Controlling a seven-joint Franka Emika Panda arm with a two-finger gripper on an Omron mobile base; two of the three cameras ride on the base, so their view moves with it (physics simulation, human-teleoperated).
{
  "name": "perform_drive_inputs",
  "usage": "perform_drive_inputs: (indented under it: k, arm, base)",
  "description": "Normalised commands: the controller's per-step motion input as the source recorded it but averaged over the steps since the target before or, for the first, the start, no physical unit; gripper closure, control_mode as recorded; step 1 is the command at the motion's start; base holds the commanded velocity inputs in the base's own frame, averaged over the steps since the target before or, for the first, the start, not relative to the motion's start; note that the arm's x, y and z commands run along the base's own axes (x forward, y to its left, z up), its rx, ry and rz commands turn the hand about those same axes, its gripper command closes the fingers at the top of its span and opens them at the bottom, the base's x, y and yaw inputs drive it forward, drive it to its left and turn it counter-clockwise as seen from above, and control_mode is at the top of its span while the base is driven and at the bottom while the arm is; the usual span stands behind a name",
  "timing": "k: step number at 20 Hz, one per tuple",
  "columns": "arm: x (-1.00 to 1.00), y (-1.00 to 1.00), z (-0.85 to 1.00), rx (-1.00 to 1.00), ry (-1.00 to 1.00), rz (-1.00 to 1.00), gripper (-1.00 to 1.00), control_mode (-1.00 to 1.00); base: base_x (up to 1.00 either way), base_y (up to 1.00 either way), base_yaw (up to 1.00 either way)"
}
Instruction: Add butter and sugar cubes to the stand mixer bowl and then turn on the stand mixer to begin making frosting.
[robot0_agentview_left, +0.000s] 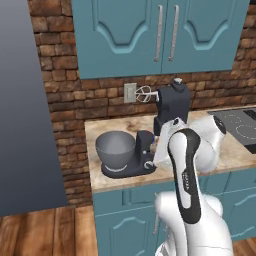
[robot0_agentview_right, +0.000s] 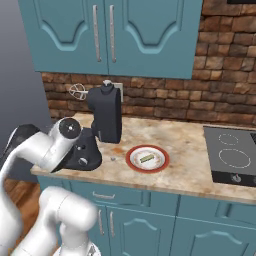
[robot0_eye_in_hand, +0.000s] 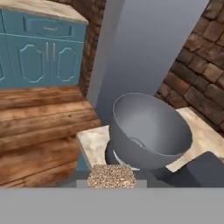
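Stand mixer (robot0_agentview_left: 167, 112), dark and bulky, sits on the tan counter (robot0_agentview_right: 190, 165) against the brick wall, head tilted back with the wire whisk (robot0_agentview_left: 144, 93) raised. On its base rests the grey mixer bowl (robot0_agentview_left: 116, 148), open side up; nothing can be made out inside it. In the hand view the bowl (robot0_eye_in_hand: 148, 131) lies just ahead of the gripper (robot0_eye_in_hand: 111, 177) and a little to one side, rim tipped toward the camera. Between the fingertips sits a speckled tan block, seemingly a sugar cube (robot0_eye_in_hand: 111, 176), so the jaws appear narrowly clamped on it. My judgement: the cube must travel forward over the rim before release. Farther right on the counter, a red-rimmed plate (robot0_agentview_right: 131, 161) holds one small pale stick (robot0_agentview_right: 146, 158), likely butter.
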Motion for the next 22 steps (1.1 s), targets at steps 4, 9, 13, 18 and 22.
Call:
perform_drive_inputs:
  k: [4,9,13,18,22]
  arm:
    - [0.17,0.98,0.61,-0.36,0.06,-0.07,1.0,-1.0]
    - [0.49,0.76,0.25,-0.36,0.12,-0.11,1.0,-1.0]
    - [0.54,0.52,0.09,-0.3,0.12,-0.12,1.0,-1.0]
    - [0.59,0.07,-0.03,-0.14,0.11,-0.08,1.0,-1.0]
    - [0.46,0.0,-0.22,-0.07,0.17,-0.09,1.0,-1.0]
  base:
    - [0.0,0.0,0.0]
    - [0.0,0.0,0.0]
    - [0.0,0.0,0.0]
    - [0.0,0.0,0.0]
    - [0.0,0.0,0.0]
